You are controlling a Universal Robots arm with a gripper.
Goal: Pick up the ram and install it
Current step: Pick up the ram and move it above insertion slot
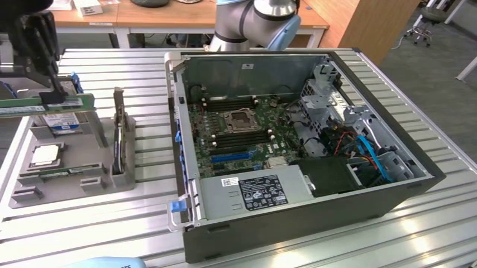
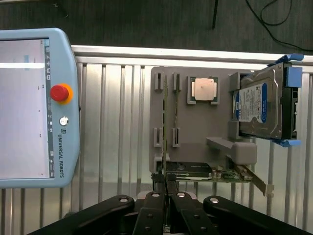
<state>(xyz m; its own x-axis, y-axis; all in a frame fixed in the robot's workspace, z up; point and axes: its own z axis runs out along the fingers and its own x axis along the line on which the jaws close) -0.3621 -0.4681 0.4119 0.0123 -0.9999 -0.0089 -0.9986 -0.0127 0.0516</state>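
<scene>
"universal robots" on the teach pendant (image 2: pixel 36 107)

My gripper (image 1: pixel 51 99), the ram (image 1: pixel 30 107) pinched in it, hangs over the tray (image 1: pixel 67 192), where the hard drive (image 1: pixel 63 124) and an upright card (image 1: pixel 119 131) stick up. To the exterior view's right a bare strip of table (image 1: pixel 153 218) runs before the case (image 1: pixel 313 223). Its top is open. Its side wall (image 1: pixel 181 84) rises first, and the drive cage (image 1: pixel 328 95) and cables (image 1: pixel 372 156) crowd its right. The teach pendant (image 2: pixel 34 107) lies beside the tray.
</scene>
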